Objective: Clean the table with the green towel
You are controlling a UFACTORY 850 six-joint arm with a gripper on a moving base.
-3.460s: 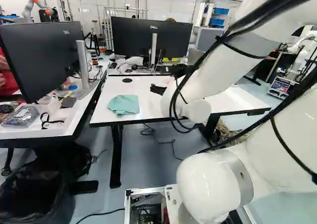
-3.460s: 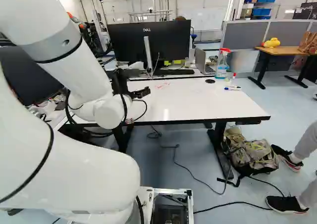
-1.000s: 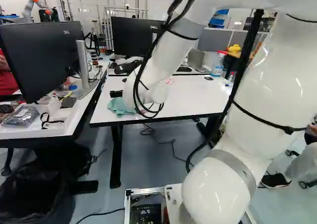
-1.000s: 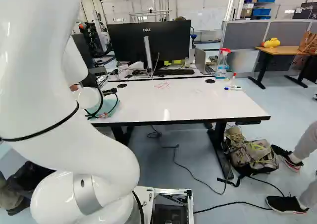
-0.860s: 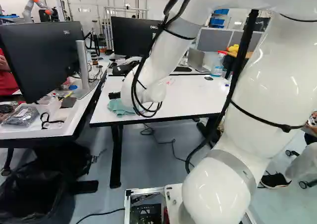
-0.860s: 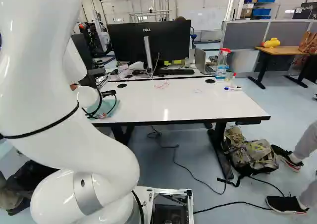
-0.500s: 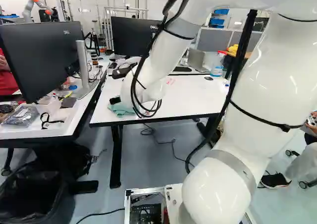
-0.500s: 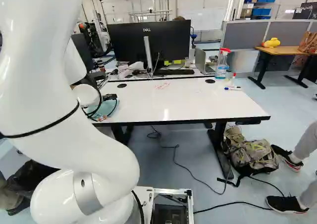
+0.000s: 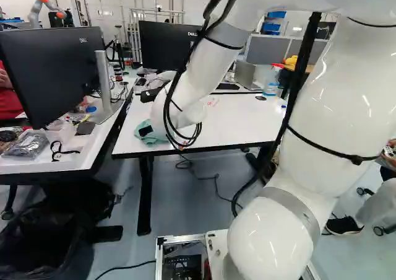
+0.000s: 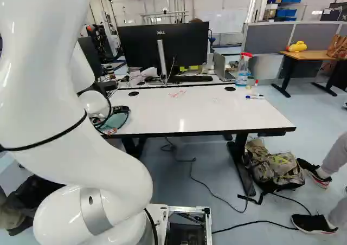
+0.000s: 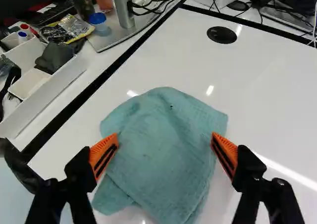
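Claw: black gripper (image 9: 146,131) with two orange-padded fingers, spread wide, gripping nothing.
Cloth: rumpled green towel (image 11: 158,149), between the fingers, near left on the glossy white table (image 10: 206,112).
Contact: pads seemingly just above it.

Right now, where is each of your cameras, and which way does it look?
Left base view: behind-left of my white jointed arm, which shows; faces the white rectangular table.
Right base view: behind-right; faces that table; arm shows.
Wrist view: on my wrist; faces the green cloth towel; my black, orange-padded gripper shows.
All views share the table and towel.
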